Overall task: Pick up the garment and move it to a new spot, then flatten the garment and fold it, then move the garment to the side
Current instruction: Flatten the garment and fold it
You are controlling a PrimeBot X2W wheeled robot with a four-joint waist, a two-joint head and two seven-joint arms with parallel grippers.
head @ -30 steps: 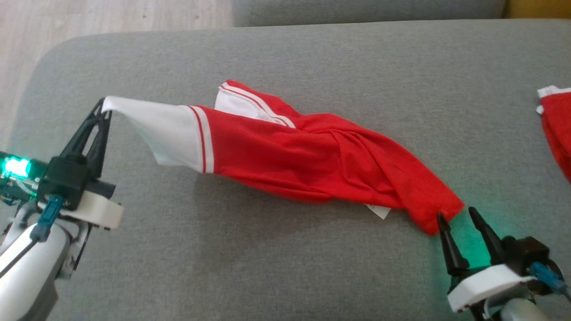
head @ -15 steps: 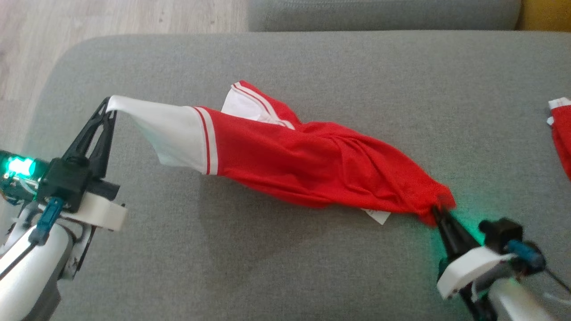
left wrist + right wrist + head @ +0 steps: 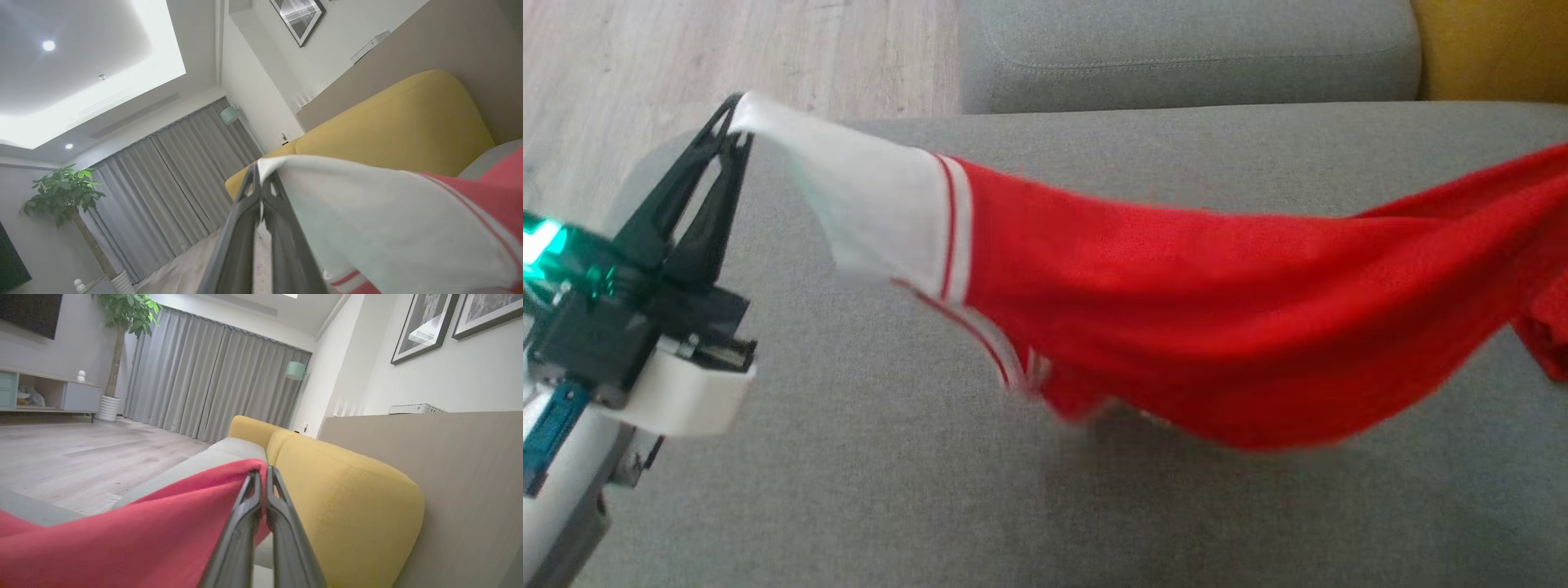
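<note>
The garment is red with a white, red-striped end, and it hangs stretched in the air above the grey sofa seat. My left gripper is shut on the garment's white corner at the upper left of the head view; the left wrist view shows that white cloth pinched at my left gripper. The red end runs off the right edge of the head view. In the right wrist view my right gripper is shut on that red edge.
A grey back cushion and a yellow cushion lie behind the seat. Pale wood floor shows at the upper left. A second red cloth piece lies at the right edge. The yellow sofa back stands close to my right gripper.
My right gripper closed on the garment's red end. Both grippers then rose, lifting the garment off the seat and pulling it taut. The head camera has also shifted.
</note>
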